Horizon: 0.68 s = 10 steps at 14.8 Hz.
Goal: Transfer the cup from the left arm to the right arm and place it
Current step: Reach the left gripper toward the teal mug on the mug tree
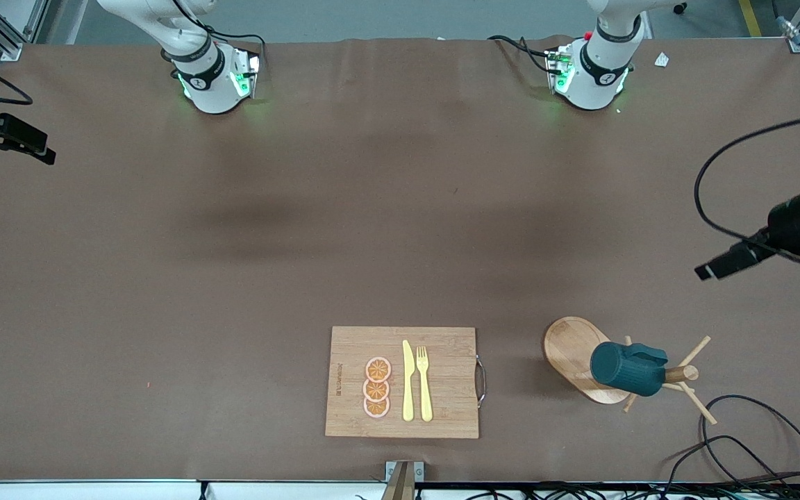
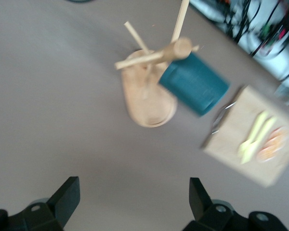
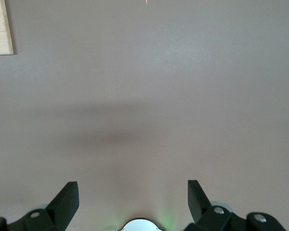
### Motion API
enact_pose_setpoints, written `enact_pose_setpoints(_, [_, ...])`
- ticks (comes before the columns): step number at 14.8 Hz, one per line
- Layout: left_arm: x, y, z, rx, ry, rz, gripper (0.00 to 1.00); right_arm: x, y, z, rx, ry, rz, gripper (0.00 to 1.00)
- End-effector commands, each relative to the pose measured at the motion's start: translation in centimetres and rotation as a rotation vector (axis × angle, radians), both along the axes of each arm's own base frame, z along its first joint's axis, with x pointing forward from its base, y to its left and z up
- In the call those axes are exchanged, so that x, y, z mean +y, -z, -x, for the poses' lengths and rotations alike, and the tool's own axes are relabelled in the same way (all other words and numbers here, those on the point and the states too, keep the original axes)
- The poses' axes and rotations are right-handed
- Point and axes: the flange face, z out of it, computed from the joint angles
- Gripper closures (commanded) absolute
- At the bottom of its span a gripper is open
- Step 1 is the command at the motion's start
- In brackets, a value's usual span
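The dark teal cup [image 1: 626, 368] hangs tilted on a peg of the wooden peg stand [image 1: 570, 351], near the front camera toward the left arm's end of the table. In the left wrist view the cup [image 2: 195, 83] and the stand [image 2: 149, 91] lie well ahead of my left gripper [image 2: 134, 190], which is open and empty, high above bare table. My right gripper [image 3: 133, 192] is also open and empty, over bare table near its own base [image 3: 142, 225]. Both grippers show in the front view; the arms' bases do too.
A wooden cutting board [image 1: 442, 347] with three orange slices [image 1: 377, 387], a yellow knife [image 1: 407, 382] and a fork [image 1: 424, 382] lies near the front edge, beside the stand. Black cables [image 1: 754, 444] loop near the stand. My left gripper [image 1: 789, 229] overhangs the left arm's end.
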Motion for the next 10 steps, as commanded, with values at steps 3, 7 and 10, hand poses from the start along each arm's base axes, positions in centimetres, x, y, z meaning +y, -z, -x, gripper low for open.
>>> enact_pose_setpoints(3, [1.0,1.7,-3.2,0.004,-0.291,0.206,0.00,0.0,-0.2,0.8,-0.006,-0.006,-0.007,0.00])
enact_pose_setpoints(7, [0.4,4.2,-5.1,0.007,-0.444,0.255,0.00,0.0,-0.2,0.8,-0.006,-0.006,-0.007,0.00])
enact_pose_setpoints(10, [-0.3,6.2,-6.2,0.017,-0.540,0.273,0.00,0.0,-0.2,0.8,-0.006,-0.006,-0.007,0.00])
